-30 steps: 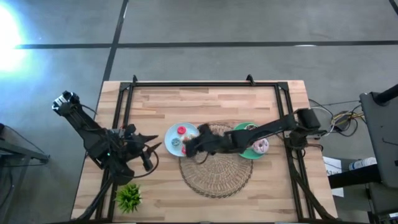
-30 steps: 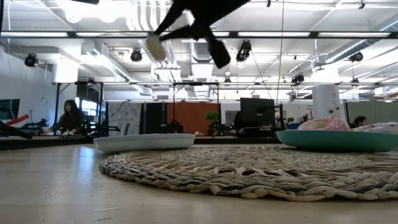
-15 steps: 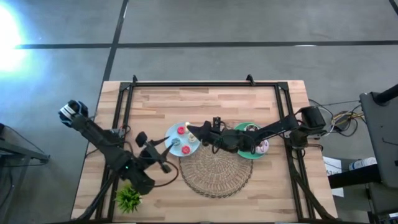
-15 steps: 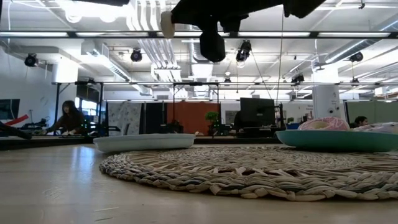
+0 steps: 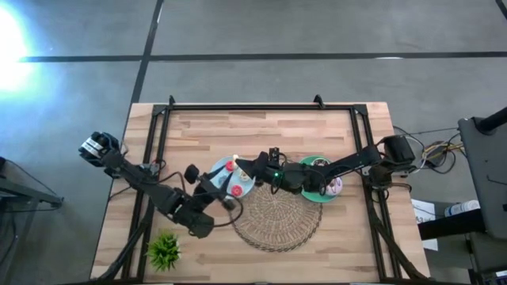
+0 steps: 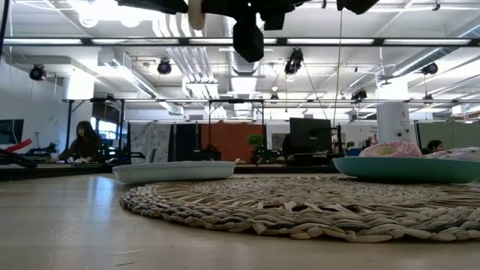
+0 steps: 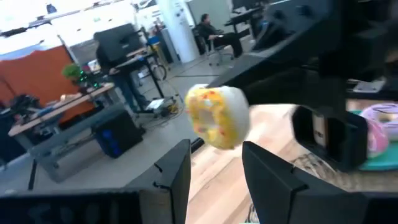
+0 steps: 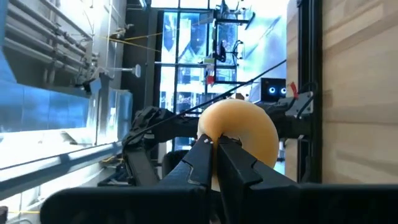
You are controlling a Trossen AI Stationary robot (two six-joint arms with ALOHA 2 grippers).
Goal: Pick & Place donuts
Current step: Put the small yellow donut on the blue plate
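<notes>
Carrying a small tan donut [image 8: 239, 140] pinched tight in your right end effector [image 5: 240, 165], you're up over the light-blue plate [image 5: 219, 168] at centre frame, and in the left wrist view the same donut [image 7: 217, 116] shows white and yellow frosting, held in the air. That plate already has two tiny red-pink donuts [image 5: 230, 166], so some of the sorting looks done. On the green plate [image 5: 310, 196] right of centre, the pink-frosted donut [image 5: 333, 186] sits beside a dark brown one [image 5: 318, 163], so the larger ones appear parked there, though your arm hides part of that plate. Your left end effector [image 5: 224, 200] hangs over the blue plate with its fingers [image 7: 174, 174] apart and nothing between them. Watch it: both arms crowd the same plate, so a collision is the risk. The woven mat [image 5: 275, 218] lies bare at lower centre, the spiky plant [image 5: 164, 250] sits at lower left of the surface [image 5: 261, 131], well clear.
</notes>
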